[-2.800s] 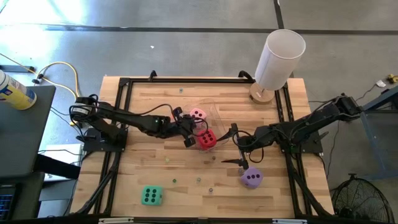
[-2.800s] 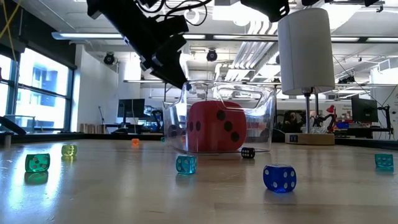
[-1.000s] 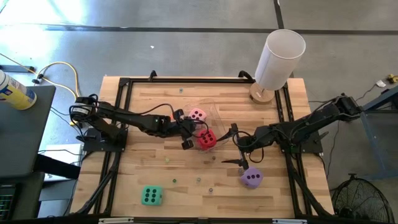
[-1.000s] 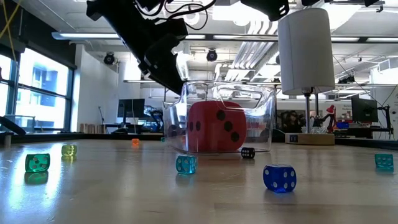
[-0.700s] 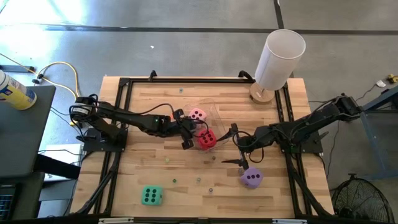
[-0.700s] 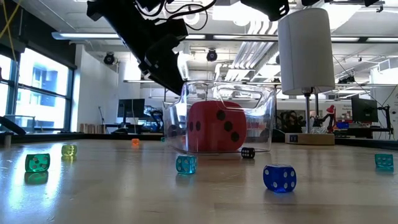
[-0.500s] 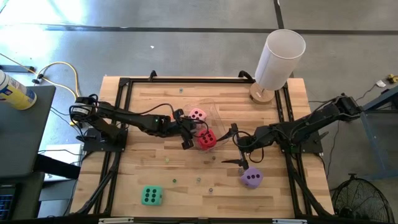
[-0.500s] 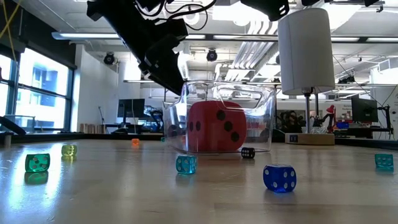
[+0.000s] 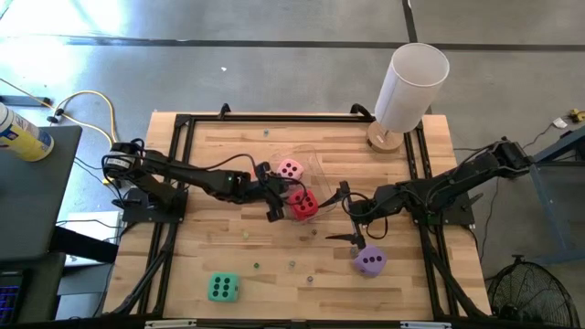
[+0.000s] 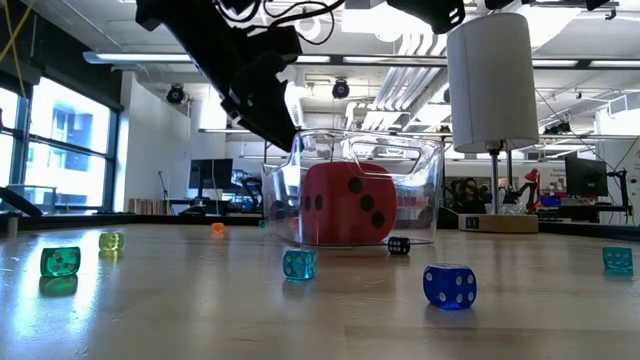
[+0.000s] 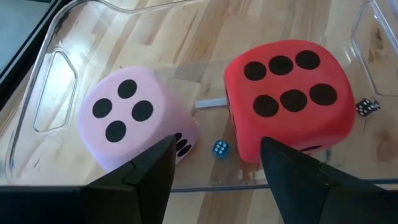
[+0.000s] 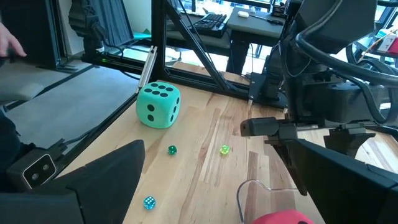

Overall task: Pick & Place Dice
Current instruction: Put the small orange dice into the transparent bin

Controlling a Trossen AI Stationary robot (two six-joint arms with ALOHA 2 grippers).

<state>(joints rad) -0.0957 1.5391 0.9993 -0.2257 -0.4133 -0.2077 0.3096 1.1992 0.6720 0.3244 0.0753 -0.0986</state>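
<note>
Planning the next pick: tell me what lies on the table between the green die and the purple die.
In the high view, bare wood between the green die and the purple die, apart from a few tiny dice scattered along that stretch.

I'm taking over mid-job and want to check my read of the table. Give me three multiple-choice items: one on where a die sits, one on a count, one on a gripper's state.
1. Where is the red die?
A. inside the clear bin
B. beside the green die
C. on the white cylinder

2. How many big soft dice lie outside the bin?
A. none
B. two
C. four

3. The left gripper is:
A. shut on the red die
B. shut on the pink die
C. open, holding nothing

Answers: 1 A, red sits next to pink within the bin walls. 2 B, green and the purple die lie on the bare table. 3 C, its fingers stand apart, short of both dice.
</note>
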